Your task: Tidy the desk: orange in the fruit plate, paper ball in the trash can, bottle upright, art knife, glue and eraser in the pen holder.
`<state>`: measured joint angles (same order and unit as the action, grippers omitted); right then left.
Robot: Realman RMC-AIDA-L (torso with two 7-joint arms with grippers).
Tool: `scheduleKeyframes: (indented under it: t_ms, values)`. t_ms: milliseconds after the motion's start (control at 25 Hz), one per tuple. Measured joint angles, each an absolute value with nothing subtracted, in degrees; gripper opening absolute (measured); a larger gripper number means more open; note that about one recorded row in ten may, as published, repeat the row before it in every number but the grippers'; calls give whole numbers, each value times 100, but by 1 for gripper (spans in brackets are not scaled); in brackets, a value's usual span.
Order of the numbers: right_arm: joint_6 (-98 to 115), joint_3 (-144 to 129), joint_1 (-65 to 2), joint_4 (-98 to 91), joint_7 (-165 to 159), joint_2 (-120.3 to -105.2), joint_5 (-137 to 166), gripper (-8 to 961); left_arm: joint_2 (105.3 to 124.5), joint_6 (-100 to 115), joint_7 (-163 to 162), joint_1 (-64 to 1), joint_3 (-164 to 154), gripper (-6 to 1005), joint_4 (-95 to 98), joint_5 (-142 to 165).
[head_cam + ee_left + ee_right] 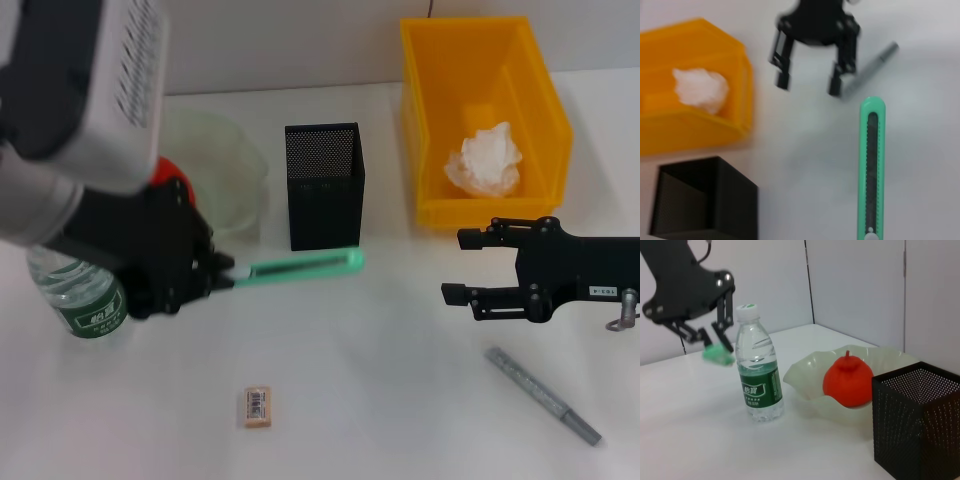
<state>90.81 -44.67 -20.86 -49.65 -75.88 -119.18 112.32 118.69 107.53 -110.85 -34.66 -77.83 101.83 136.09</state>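
Note:
My left gripper (pixel 225 272) is shut on one end of the mint-green art knife (pixel 300 266), which is held level above the table, in front of the black mesh pen holder (pixel 325 185). The same knife (pixel 871 165) shows in the left wrist view. The bottle (pixel 85 295) stands upright at the left. The orange (pixel 847 380) lies in the pale-green fruit plate (pixel 810 377). Inside the yellow trash can (pixel 480 110) is the paper ball (pixel 485 160). The grey glue (pixel 545 395) and the tan eraser (pixel 258 407) lie on the table. My right gripper (pixel 455 265) hangs open and holds nothing, in front of the bin.
The table is white. My left arm's bulk hides most of the orange and part of the plate in the head view. The pen holder stands between the plate and the bin. The eraser lies near the front edge, the glue at the front right below my right arm.

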Motion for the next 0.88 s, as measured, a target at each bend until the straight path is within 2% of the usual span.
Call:
scheduleKeyframes:
  t_ms: [400, 880]
  values:
    - [9088, -4424, -2089, -4966, -7584, -11918, 11232, 761, 11874, 9961, -11243, -3316, -7114, 98, 10152, 12834]
    - [9111, -4379, -2053, -4951, -7585, -11918, 11180, 761, 11874, 8052, -11360, -2683, -7216, 99, 9815, 11920]
